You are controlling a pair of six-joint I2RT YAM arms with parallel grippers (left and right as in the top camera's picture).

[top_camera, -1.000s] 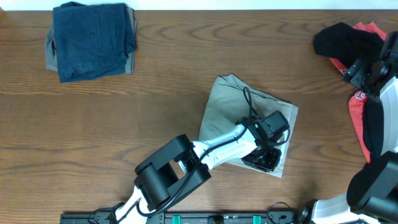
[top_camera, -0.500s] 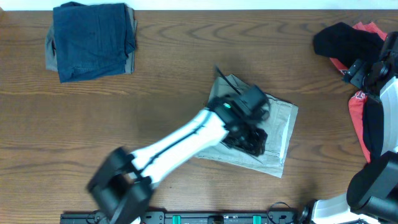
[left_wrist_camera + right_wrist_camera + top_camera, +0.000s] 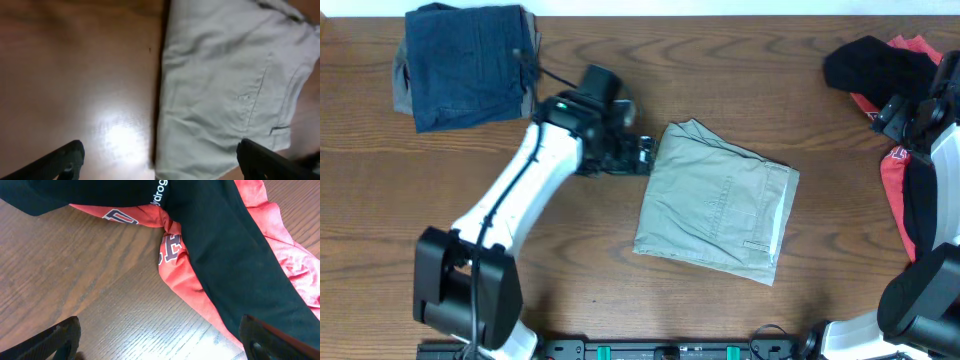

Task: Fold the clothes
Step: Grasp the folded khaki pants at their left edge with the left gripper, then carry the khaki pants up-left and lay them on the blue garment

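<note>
The left arm has swung off the khaki shorts (image 3: 720,205), and the left gripper (image 3: 640,150) now hangs over the bare table (image 3: 570,290) just beside their far-left corner. Its fingers are spread wide and hold nothing. The shorts lie folded flat at mid-table, stitched pocket up, in the same spot as before. At the right edge, the right gripper (image 3: 160,342) hovers with its jaws spread apart above the black and red sportswear (image 3: 225,255). Farthest off, in the far-left corner, sits a folded pile of navy shorts (image 3: 470,65).
</note>
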